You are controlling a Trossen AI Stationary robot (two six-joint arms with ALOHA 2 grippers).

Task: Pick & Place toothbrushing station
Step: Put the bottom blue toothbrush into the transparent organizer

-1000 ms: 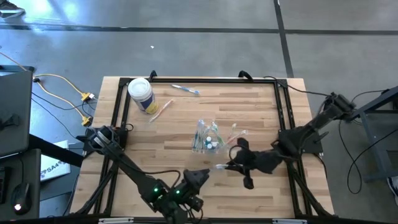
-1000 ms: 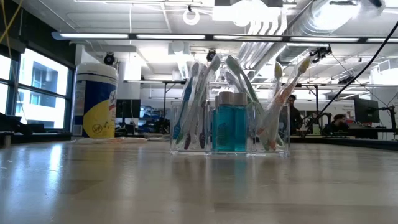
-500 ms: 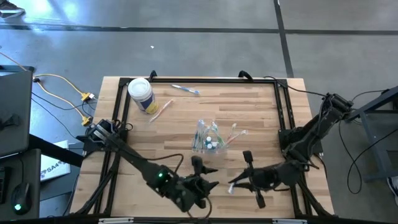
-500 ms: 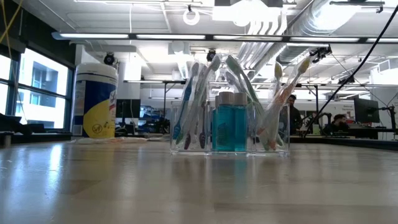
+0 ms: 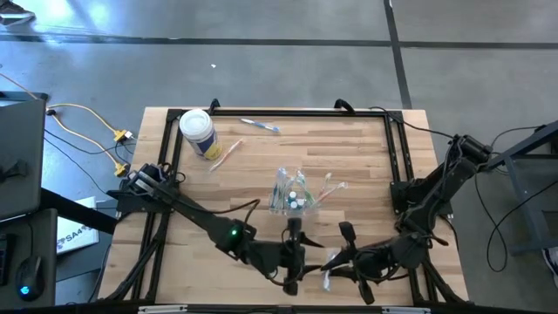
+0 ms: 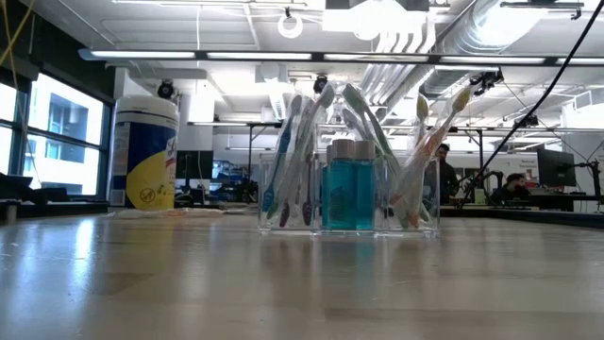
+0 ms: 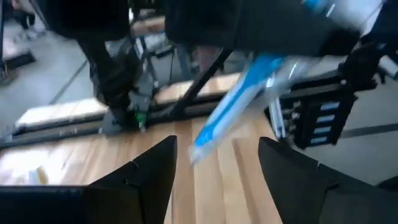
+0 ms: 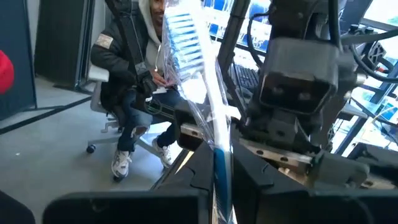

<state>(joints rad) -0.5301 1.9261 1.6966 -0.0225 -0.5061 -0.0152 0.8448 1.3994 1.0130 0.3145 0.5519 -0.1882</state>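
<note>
The toothbrushing station (image 5: pixel 292 194) is a clear holder on the table's middle. It holds pastel toothbrushes and blue bottles, and it also shows in the low view (image 6: pixel 349 189). My right gripper (image 5: pixel 338 264) is near the table's near edge, shut on a wrapped blue toothbrush (image 5: pixel 326 266). My left gripper (image 5: pixel 301 255) faces it from the left and is open. In the left wrist view its fingers (image 7: pixel 155 171) stand on either side of the toothbrush's free end (image 7: pixel 202 146) without touching it. My right gripper pinches the wrapped toothbrush by its blue handle (image 8: pixel 219 171) between its two fingers. The fingers come level from the table's right. The handle end (image 8: pixel 183 37) sticks out past the fingertips toward my left gripper. The toothbrush is lifted clear of the table.
A white-lidded canister with a yellow label (image 5: pixel 198 133) stands at the far left. A blue toothbrush (image 5: pixel 260 126) and a pink one (image 5: pixel 225 155) lie loose near it. A black frame (image 5: pixel 288 112) runs along the table's edges. A seated person (image 8: pixel 134 81) is beyond the table.
My right gripper has taken the wrapped toothbrush off the table and carried it toward the near edge. My left gripper has swung along the near edge toward the table's right, up to the right gripper, and turned to face it.
</note>
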